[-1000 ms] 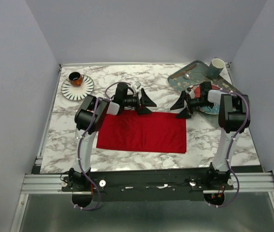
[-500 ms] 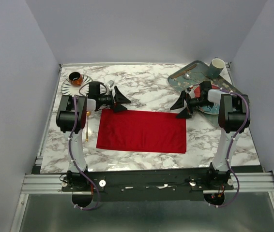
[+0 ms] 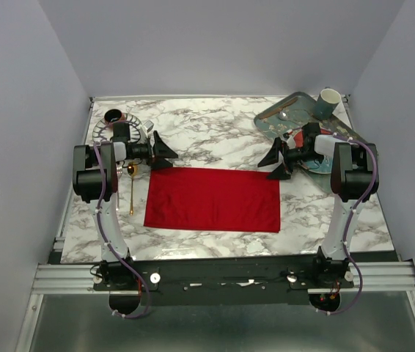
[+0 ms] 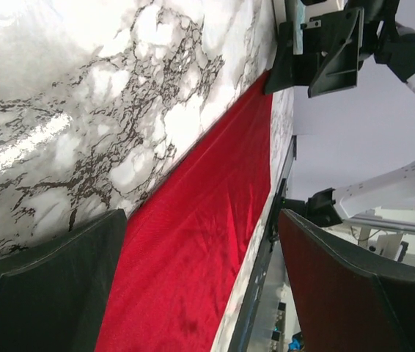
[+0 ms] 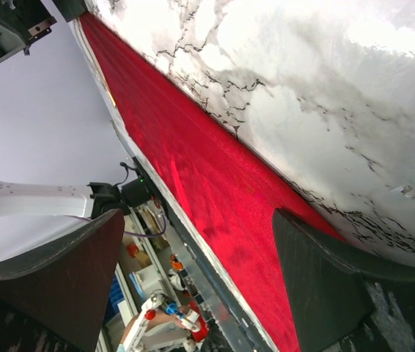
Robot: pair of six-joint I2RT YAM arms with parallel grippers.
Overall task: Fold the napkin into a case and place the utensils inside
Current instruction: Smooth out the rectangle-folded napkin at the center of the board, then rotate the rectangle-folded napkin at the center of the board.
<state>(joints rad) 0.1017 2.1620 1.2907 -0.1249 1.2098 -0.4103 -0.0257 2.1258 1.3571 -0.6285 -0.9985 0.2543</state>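
Both your end effectors stand open and empty: left end effector (image 3: 167, 152) by the napkin's (image 3: 212, 199) far left corner, right end effector (image 3: 272, 165) by its far right. The napkin lies flat mid-desk (image 3: 215, 132), spoon (image 3: 130, 189) just left.

Matt red cloth napkin (image 3: 212, 199); glossy marble-look table (image 3: 215, 128); shiny gold spoon (image 3: 130, 187).

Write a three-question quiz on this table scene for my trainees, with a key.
1. True or false: the left pincer grips the napkin.
2. The gold spoon lies: A) in the left pincer, B) on the table left of the napkin, C) on the napkin.
3. Is the right pincer open or shut?
Key: 1 false; 2 B; 3 open.
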